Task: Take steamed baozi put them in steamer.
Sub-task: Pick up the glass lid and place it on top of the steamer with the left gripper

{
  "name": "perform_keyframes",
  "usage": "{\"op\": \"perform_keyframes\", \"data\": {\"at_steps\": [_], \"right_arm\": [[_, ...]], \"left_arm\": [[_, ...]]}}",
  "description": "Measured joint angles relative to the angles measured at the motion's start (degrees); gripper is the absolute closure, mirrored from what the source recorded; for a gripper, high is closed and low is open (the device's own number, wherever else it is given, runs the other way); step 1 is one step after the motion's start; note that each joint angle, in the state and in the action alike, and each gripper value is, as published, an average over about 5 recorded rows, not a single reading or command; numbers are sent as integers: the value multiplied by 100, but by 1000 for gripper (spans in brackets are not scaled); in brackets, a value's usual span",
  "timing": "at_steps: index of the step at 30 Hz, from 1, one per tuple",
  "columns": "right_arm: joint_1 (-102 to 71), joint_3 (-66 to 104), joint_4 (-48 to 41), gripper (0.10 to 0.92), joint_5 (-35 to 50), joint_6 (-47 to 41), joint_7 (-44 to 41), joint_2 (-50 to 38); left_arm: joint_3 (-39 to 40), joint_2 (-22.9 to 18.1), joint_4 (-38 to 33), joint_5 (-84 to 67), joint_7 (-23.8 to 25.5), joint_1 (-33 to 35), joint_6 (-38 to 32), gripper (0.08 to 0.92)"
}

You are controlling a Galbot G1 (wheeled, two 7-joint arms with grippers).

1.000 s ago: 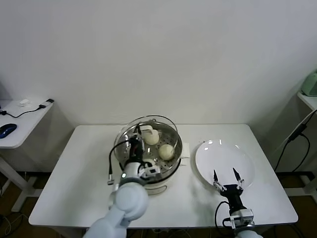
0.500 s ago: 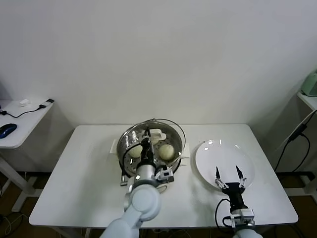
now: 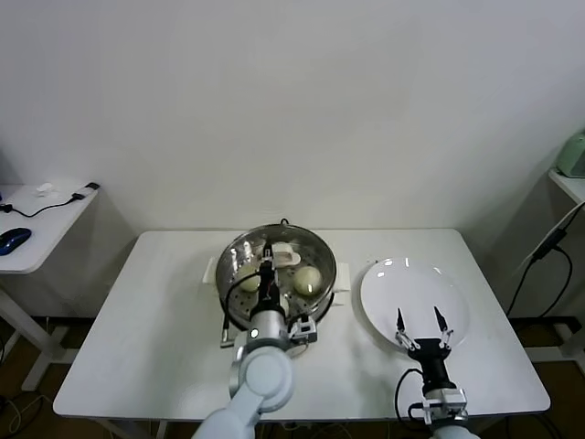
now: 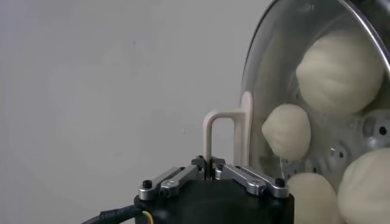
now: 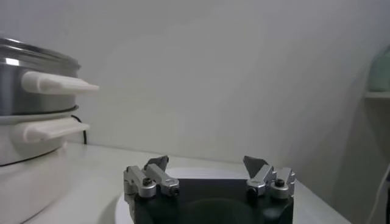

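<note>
Gripping the glass lid's white handle (image 4: 226, 135) with my left gripper (image 4: 211, 165) over the steamer (image 3: 236, 259); my right gripper (image 3: 421, 326), fingers apart, hovers over the plate's (image 3: 413, 291) near rim.

Glass lid (image 4: 317, 91) cut off by frame edge; left arm (image 3: 260, 320) hides steamer (image 3: 315, 297) front.

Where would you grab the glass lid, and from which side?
By the white arched handle standing off the glass lid, not the dome. It is a thin bar with a gap beneath, so jaws can close across it, coming from the robot's side along the glass. The left gripper is shut on it that way; the right gripper idles open over the plate.
</note>
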Motion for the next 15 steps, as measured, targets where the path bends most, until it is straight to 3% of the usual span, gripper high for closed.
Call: {"op": "perform_keyframes", "data": {"at_steps": [6, 15], "right_arm": [[-14, 23, 2, 202, -14, 70, 1, 12], [-8, 12, 28, 202, -59, 96, -9, 45]], "left_arm": [[1, -41, 36, 74, -47, 28, -51, 845], [-2, 4, -45, 95, -12, 49, -102, 589]]}}
